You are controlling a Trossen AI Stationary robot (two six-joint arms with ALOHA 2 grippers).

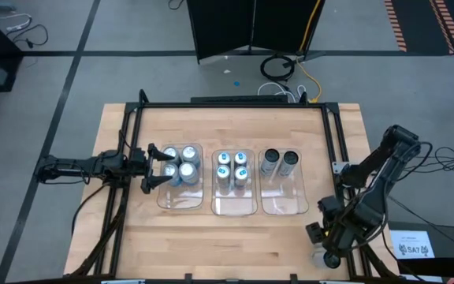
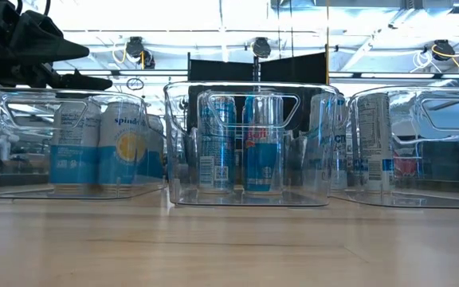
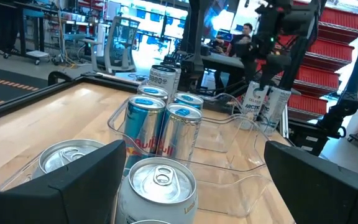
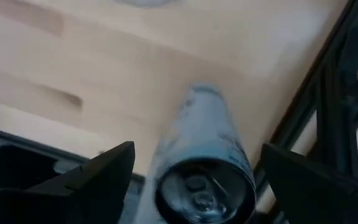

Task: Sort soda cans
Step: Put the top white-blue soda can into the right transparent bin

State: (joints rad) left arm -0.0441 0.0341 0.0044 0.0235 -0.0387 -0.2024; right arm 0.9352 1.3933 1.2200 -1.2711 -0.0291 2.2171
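Three clear bins stand side by side mid-table. The left bin (image 1: 167, 202) holds silver-topped soda cans (image 1: 181, 162), the middle bin (image 1: 235, 208) holds blue-marked cans (image 1: 232, 167), and the right bin (image 1: 284, 208) holds two pale cans with dark tops (image 1: 279, 160). One pale can (image 4: 204, 155) stands upright on the wood near the table's near right corner (image 1: 331, 259). My right gripper (image 4: 197, 165) points down over it, open, with a finger on either side and a gap to each. My left gripper (image 1: 168, 166) hangs level and open over the left bin's left end, above the cans (image 3: 160, 180).
A black metal frame (image 1: 333, 150) runs around the table and passes close beside the lone can (image 4: 328, 106). Bare wood lies between the bins and the table's near edge (image 1: 227, 252). Cables and a dark stand sit on the floor beyond the far edge (image 1: 278, 67).
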